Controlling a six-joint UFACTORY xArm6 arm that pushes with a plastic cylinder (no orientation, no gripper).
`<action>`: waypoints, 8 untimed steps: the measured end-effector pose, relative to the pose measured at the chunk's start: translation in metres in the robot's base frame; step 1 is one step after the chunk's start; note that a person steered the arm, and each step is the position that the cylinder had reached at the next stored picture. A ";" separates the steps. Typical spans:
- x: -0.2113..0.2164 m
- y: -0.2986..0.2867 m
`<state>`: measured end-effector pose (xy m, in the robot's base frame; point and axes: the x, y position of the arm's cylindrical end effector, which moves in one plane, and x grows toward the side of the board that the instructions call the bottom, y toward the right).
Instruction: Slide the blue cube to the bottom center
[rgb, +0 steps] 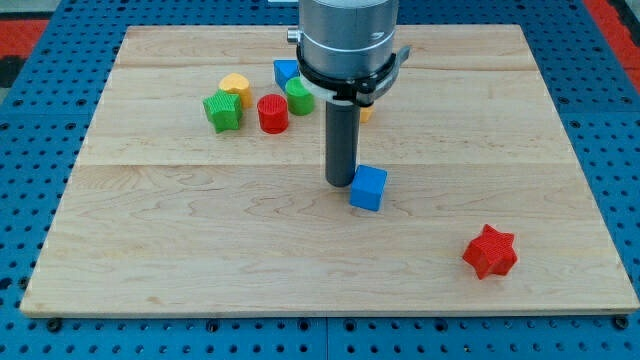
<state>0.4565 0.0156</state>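
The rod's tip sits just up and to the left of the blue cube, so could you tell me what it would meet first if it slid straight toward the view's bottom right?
My tip would probably meet the blue cube at once.

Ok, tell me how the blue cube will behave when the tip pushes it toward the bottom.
The blue cube sits flat on the smooth wooden board, so it will probably slide, not roll. It looks small and squat, so tipping seems unlikely. My tip touches near its upper-left edge rather than its middle, so the cube may turn or drift toward the view's right.
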 end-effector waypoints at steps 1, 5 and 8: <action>-0.008 0.009; 0.034 0.061; 0.036 -0.004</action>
<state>0.4923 0.0117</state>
